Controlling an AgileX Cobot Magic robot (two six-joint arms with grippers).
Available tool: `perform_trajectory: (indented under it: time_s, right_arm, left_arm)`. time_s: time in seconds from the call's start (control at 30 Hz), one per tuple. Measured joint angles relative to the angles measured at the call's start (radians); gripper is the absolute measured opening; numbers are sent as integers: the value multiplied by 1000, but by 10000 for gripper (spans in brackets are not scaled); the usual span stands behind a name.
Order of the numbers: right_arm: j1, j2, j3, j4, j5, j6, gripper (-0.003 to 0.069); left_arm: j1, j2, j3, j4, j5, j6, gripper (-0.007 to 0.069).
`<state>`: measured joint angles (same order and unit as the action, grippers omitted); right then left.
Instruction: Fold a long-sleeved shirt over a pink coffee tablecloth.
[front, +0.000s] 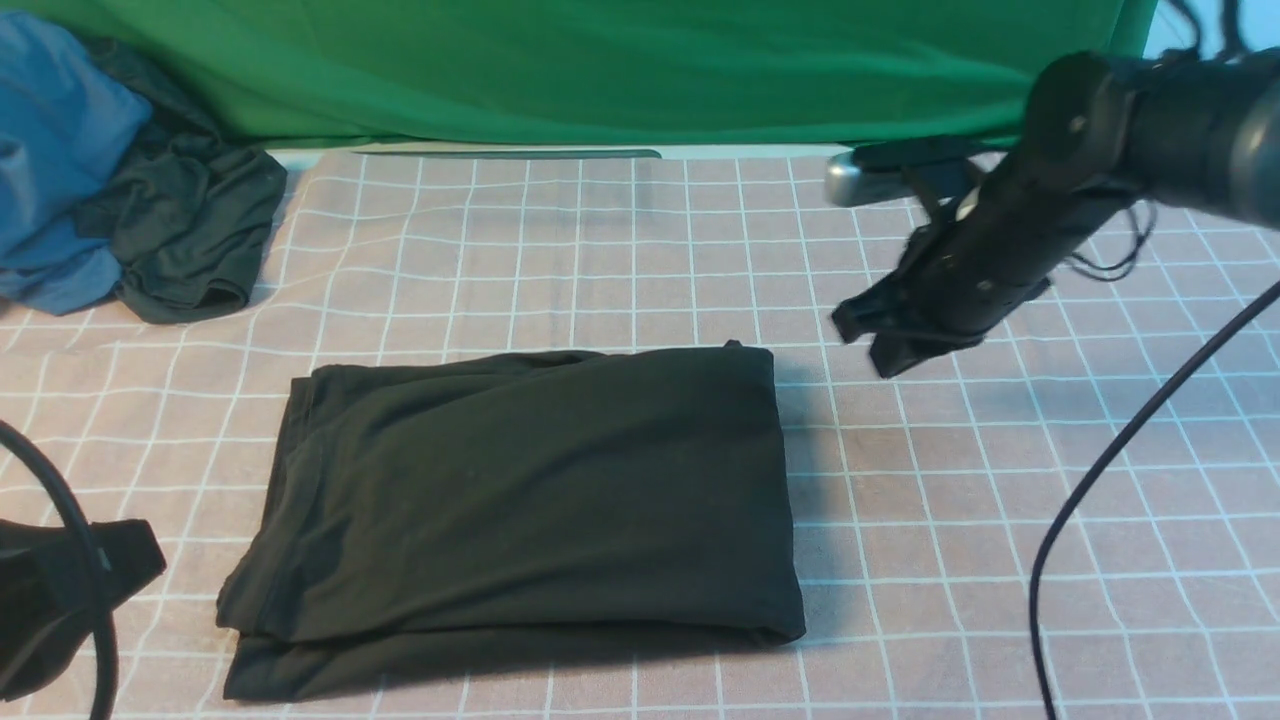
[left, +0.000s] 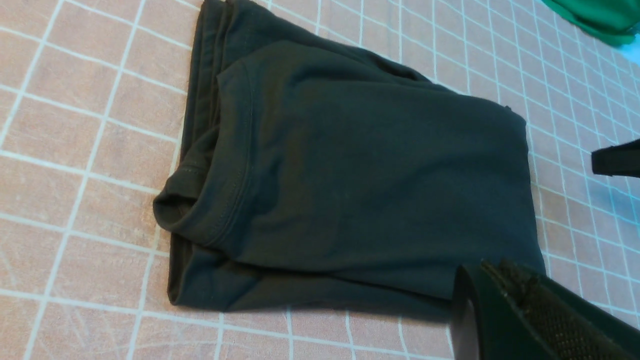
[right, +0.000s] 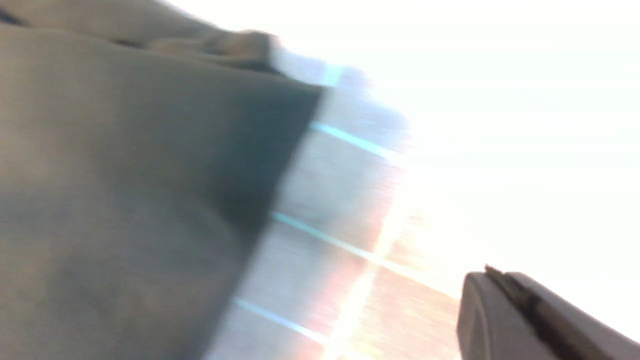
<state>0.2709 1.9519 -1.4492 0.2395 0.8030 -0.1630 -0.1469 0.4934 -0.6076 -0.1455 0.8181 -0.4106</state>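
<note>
The long-sleeved shirt (front: 520, 500) lies folded into a flat black rectangle on the pink coffee tablecloth (front: 1000, 520), with its logo hidden. Seen from the left wrist, the shirt (left: 350, 170) shows stacked layers and a hem along one side. My left gripper (front: 150, 560) hovers at the near left, just off the shirt's corner, shut and holding nothing; its tip (left: 492, 267) sits clear of the shirt's edge. My right gripper (front: 862, 345) hangs above the cloth past the shirt's far right corner, shut and empty. The right wrist view is blurred, showing the shirt (right: 125, 200) and that gripper's tip (right: 487, 275).
A blue garment (front: 60, 150) and a smaller dark garment (front: 190, 230) are bunched at the back left. A green cloth (front: 600, 60) hangs along the back. A silver-ended part is mounted on the right arm, and a black cable (front: 1120, 450) crosses the right side.
</note>
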Motion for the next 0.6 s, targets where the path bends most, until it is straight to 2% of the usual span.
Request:
perform_trajectory:
  time_s: [0.1, 0.23, 0.33, 0.37, 0.5, 0.6]
  right_arm:
    - [-13, -2, 0, 4, 28, 0, 37]
    - [7, -5, 0, 103, 67, -14, 59]
    - [54, -5, 0, 156, 40, -43, 176]
    - [78, -5, 0, 165, 12, -56, 244]
    - [148, 11, -1, 178, -59, -78, 433]
    - [180, 45, -1, 181, -104, -74, 512]
  left_arm:
    - [0, 0, 0, 0, -1, 0, 27]
    - [0, 0, 0, 0, -1, 0, 27]
    - [0, 0, 0, 0, -2, 0, 27]
    - [0, 0, 0, 0, -4, 0, 27]
    - [0, 0, 0, 0, -5, 0, 27]
    - [0, 0, 0, 0, -6, 0, 27]
